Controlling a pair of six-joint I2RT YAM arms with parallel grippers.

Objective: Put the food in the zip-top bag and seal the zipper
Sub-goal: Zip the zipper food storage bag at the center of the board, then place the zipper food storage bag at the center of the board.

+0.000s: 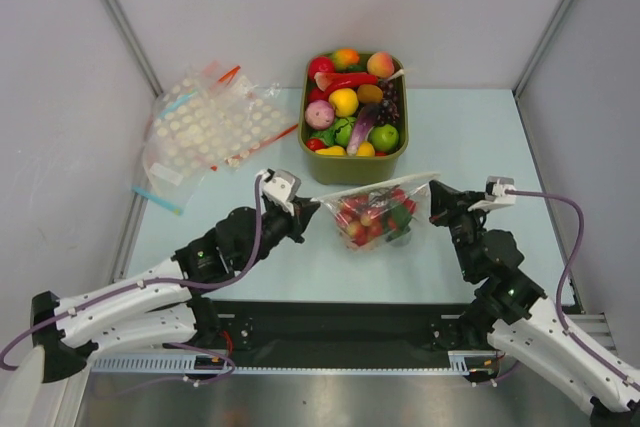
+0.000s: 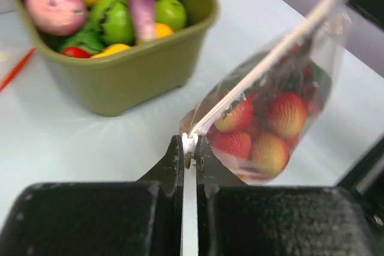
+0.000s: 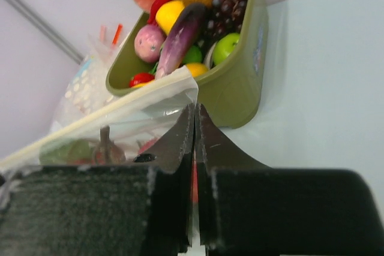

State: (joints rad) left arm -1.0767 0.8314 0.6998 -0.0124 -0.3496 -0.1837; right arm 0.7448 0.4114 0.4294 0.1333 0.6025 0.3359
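Since food (image 1: 368,219) already sits inside zip-top bag (image 1: 400,209), filling looks done. Bag hangs between arms, near green bin (image 1: 352,171). Left gripper (image 1: 311,206) and right gripper (image 1: 437,190) squeeze tight on bag ends. Zipper (image 1: 380,185) closed all along? Cannot tell.

I see the zip-top bag (image 1: 412,205), clear and crinkly, stretched broadside between the left end effector (image 1: 318,204) and the right end effector (image 1: 437,190), each pinched tight on 1 end of its mouth. The zipper (image 1: 380,185) runs taut as a pale strip, slightly higher on the right. The food (image 1: 362,219), glossy red berries with some green, bulges the bag below it.
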